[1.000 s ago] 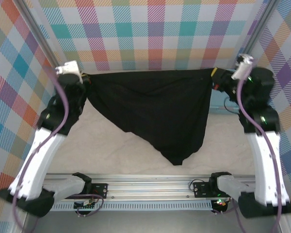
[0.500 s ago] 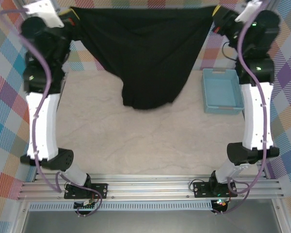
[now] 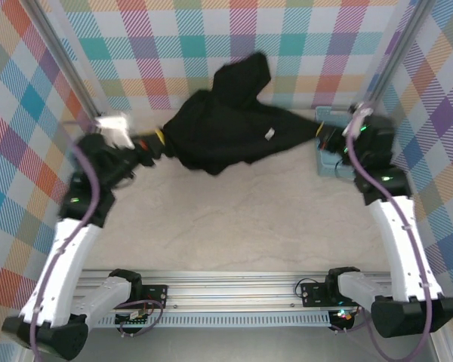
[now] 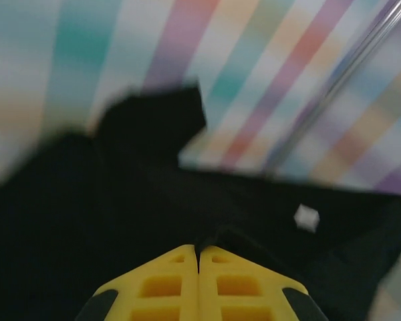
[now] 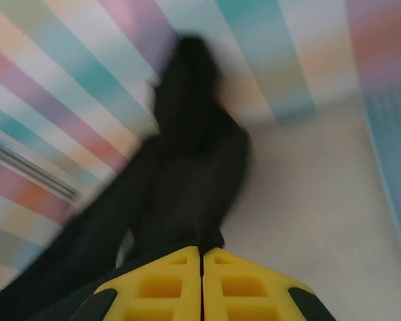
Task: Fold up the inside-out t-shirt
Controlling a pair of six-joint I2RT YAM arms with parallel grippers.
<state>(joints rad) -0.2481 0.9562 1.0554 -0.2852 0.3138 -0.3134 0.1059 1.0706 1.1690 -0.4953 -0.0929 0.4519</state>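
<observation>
Since the left gripper [image 3: 160, 138] and right gripper [image 3: 322, 133] are each clamped on an edge of the plain black soft cloth t-shirt [image 3: 226, 132] bunched between them at 12 o'clock, pull apart evenly, grips tight, to spread it flat before folding.

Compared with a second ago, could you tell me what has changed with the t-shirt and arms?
The left arm and right arm have pulled back from their far reach and dropped lower. The t-shirt, stretched taut between them before, is now bunched, with one part flung up toward the back wall. Unchanged: the left end effector and right end effector stay shut on it, and the basket sits where it was.
</observation>
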